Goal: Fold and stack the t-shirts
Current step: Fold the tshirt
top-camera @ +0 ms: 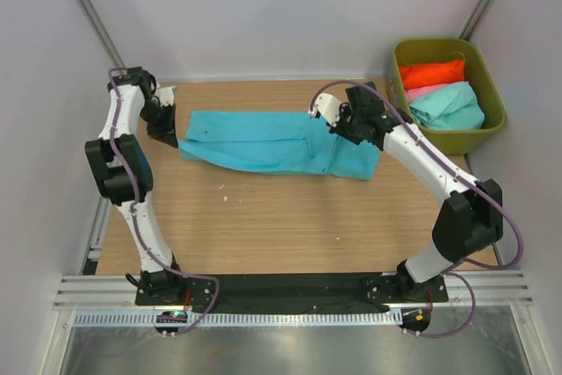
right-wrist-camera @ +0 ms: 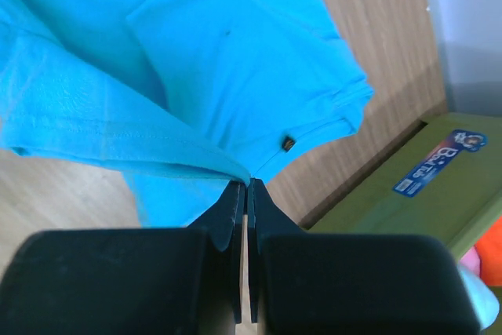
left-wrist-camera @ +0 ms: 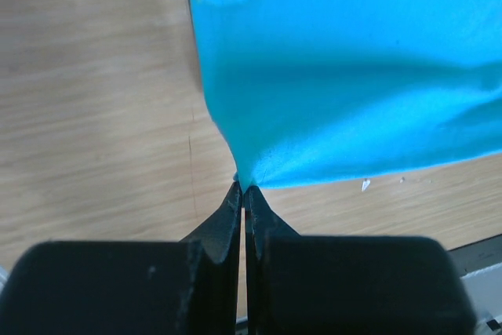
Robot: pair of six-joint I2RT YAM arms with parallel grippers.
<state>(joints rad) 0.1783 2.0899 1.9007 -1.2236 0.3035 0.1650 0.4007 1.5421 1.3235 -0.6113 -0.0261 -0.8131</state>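
Left gripper [left-wrist-camera: 243, 187] clamped tight on left edge of turquoise-blue t-shirt [top-camera: 255, 142], which lies stretched lengthwise across wooden table [top-camera: 290, 217]. Right gripper [right-wrist-camera: 247, 184] pinched closed on shirt's right-end fold. Far right: orange-red t-shirt [top-camera: 430, 74], pink t-shirt [top-camera: 420, 91], mint-green t-shirt [top-camera: 450, 107] inside olive-green bin [top-camera: 493, 94].

The whole table [top-camera: 290, 226] is taken in from above and behind, with the arm bases [top-camera: 162, 285] kept at the lower edge and the view tilted down toward the back wall [top-camera: 281, 15]. The left wrist view is set just behind the left gripper [left-wrist-camera: 243, 187], looking along its fingers at the turquoise t-shirt [left-wrist-camera: 345, 68] from very near. The right wrist view is placed likewise behind the right gripper [right-wrist-camera: 248, 183] (a part of the olive bin [right-wrist-camera: 369, 225] is caught at its right). The turquoise cloth is shared by all three views.
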